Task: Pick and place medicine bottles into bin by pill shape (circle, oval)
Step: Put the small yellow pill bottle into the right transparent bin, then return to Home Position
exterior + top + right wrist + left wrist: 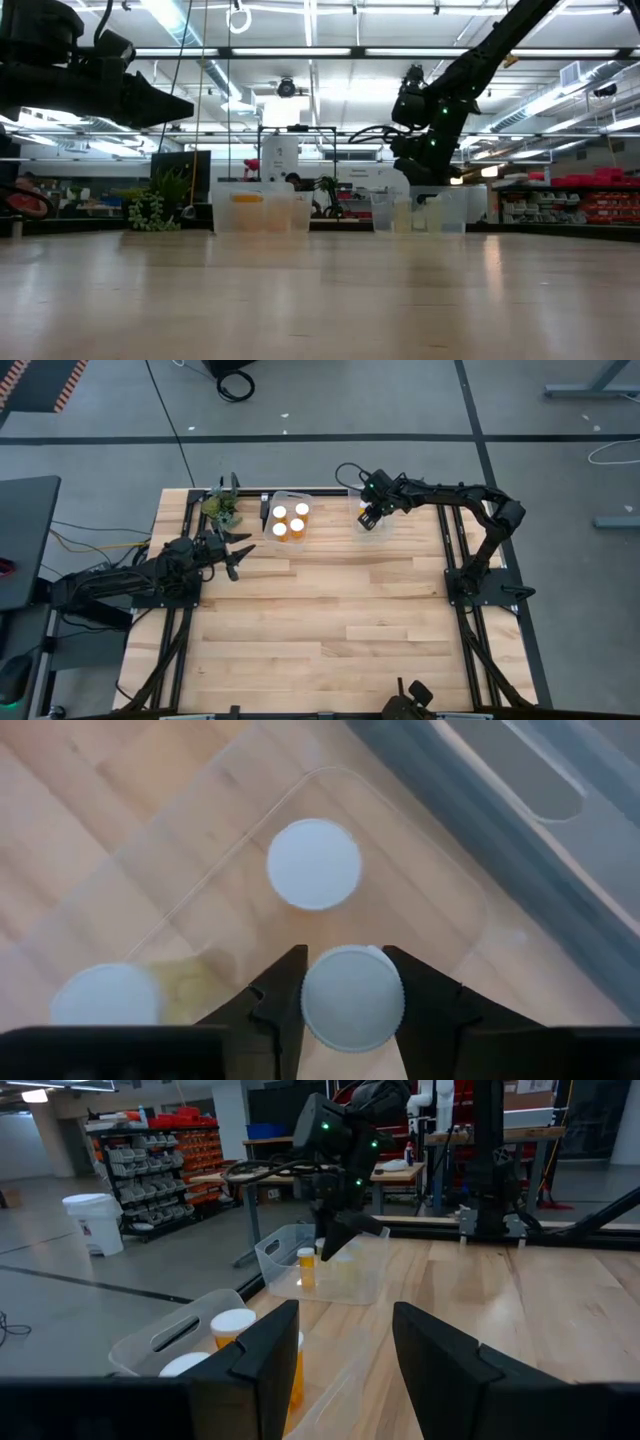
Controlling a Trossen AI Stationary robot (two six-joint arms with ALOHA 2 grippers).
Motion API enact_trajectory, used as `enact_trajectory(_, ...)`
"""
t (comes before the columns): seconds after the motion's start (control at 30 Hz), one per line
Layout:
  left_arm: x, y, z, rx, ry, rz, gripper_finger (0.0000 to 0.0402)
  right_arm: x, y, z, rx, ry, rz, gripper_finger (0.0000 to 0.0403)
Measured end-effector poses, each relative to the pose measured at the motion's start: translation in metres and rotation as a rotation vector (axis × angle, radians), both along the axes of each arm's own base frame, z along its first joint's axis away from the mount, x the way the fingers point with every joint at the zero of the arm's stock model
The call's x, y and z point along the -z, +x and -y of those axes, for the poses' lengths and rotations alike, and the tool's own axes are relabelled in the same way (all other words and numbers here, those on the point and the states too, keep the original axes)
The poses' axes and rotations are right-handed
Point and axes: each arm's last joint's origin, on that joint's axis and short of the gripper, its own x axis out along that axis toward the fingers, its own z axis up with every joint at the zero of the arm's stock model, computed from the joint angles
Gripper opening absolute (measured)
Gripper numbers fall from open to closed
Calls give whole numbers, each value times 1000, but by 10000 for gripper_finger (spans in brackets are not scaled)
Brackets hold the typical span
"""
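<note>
While the white-capped medicine bottle (352, 997) stands upright with its long axis straight up and down, it sits directly between the two fingers of the right hand (352, 1005), which reaches down over the clear right-hand bin (372, 520) at the far edge of the desk (330, 610). The coming move turns on this: the bottle is right under the hand and inside the bin's outline, so I judge it is being set down or let go there. The fingers stand close on either side of the cap, partly apart; whether they are pressing it or have just freed it I cannot tell. Two more white caps show in the same bin, one (314, 863) just beyond the held bottle, another (105, 994) off to the side.

The other clear bin (288, 518) holds four capped bottles. The left hand (234, 560) waits near that bin, beside the small green plant (222, 510), its fingers partly open and holding nothing.
</note>
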Motion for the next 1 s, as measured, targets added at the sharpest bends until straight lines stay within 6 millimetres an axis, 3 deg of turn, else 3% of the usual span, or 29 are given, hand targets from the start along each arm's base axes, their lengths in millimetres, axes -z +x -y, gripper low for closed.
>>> enact_trajectory(0.4,0,0,0,0,-2,-1,172,-2,0,0,-11,10,-17,156)
enact_trajectory(0.87,0,0,0,9,-32,12,172,-42,10,5,-78,15,-35,157)
enact_trajectory(1.0,0,0,1,31,-32,18,172,-61,6,-1,-100,-24,-5,157)
